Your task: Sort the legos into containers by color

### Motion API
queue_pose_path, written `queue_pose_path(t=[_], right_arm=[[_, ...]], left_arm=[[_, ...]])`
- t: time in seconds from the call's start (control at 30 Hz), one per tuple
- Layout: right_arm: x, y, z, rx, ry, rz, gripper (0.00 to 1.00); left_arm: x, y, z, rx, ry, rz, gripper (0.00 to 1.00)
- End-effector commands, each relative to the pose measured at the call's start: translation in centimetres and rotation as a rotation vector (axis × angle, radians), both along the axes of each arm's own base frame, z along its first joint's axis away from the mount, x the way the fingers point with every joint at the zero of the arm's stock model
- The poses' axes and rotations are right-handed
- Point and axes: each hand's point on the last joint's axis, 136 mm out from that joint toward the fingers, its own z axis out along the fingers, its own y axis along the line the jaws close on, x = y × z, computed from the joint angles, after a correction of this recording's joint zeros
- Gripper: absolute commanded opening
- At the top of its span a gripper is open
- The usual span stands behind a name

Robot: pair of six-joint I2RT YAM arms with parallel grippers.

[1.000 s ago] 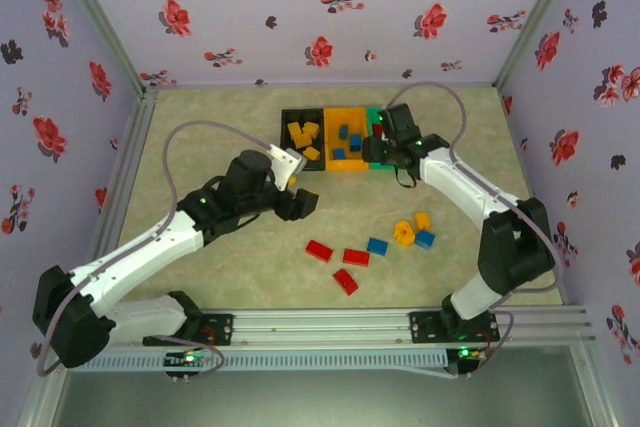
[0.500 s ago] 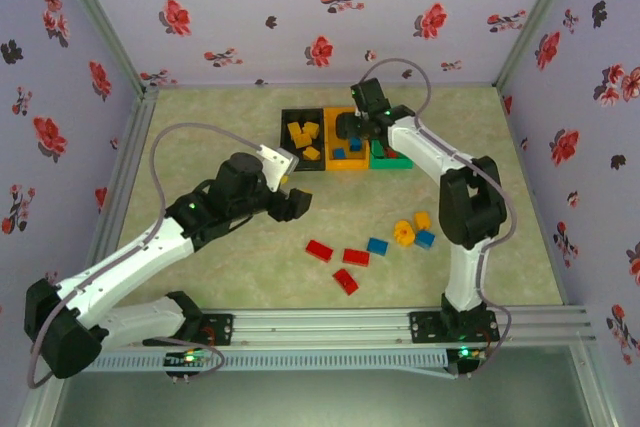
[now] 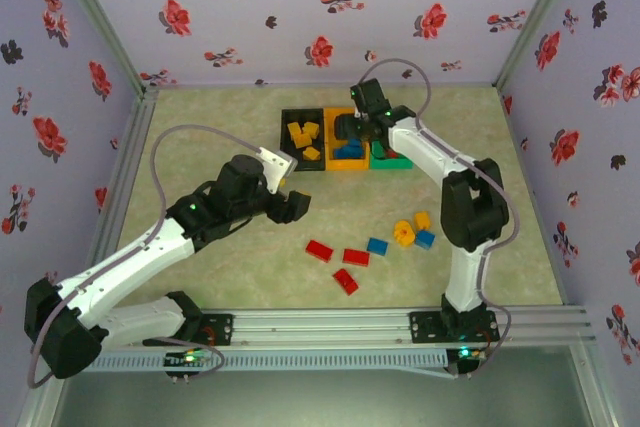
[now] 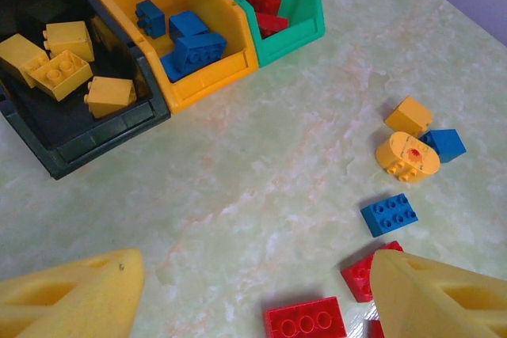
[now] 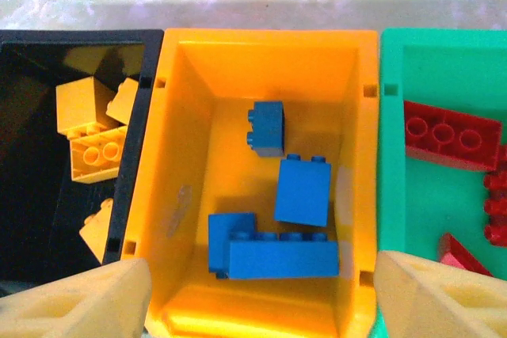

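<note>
Hovering | right gripper (image 5: pixel 260 265) released over orange bin (image 5: pixel 269 37); left gripper (image 4: pixel 257 268) released, empty

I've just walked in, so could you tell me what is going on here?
It is a sort by color. The black bin holds yellow bricks, the orange bin blue bricks, the green bin red bricks. The right gripper hangs open and empty over the orange bin. The left gripper, also open and empty, hovers near the loose legos: three red, two blue, two yellow.
</note>
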Motion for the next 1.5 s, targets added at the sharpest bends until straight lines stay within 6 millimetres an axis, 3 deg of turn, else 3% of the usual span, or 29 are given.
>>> queue_pose_path(t=[0.0, 0.23, 0.6, 1.07, 1.3, 1.47], right_arm=[[-1.3, -0.8, 2.2, -0.015, -0.040, 0.001, 0.75], [-3.6, -2.4, 2.3, -0.033, -0.042, -0.016, 0.75], [-7.0, -4.8, 1.0, -0.037, -0.030, -0.059, 0.76], [-8.5, -5.6, 0.0, -0.026, -0.010, -0.086, 0.77], [-8.8, -5.9, -0.4, -0.038, 0.002, -0.093, 0.77], [-9.0, -6.3, -0.4, -0.047, 0.000, -0.097, 0.77]], left_arm=[[-0.5, 0.6, -0.5, 0.003, 0.014, 0.013, 0.76], [-1.1, 0.5, -2.2, 0.002, 0.076, 0.010, 0.77], [-3.4, 0.3, -8.9, 0.050, 0.287, 0.052, 0.77], [-6.1, -3.2, -14.8, 0.243, 0.408, 0.013, 0.81], [-6.2, -5.3, -17.1, 0.398, 0.425, -0.059, 0.81], [-6.1, -5.3, -18.5, 0.462, 0.450, -0.047, 0.81]])
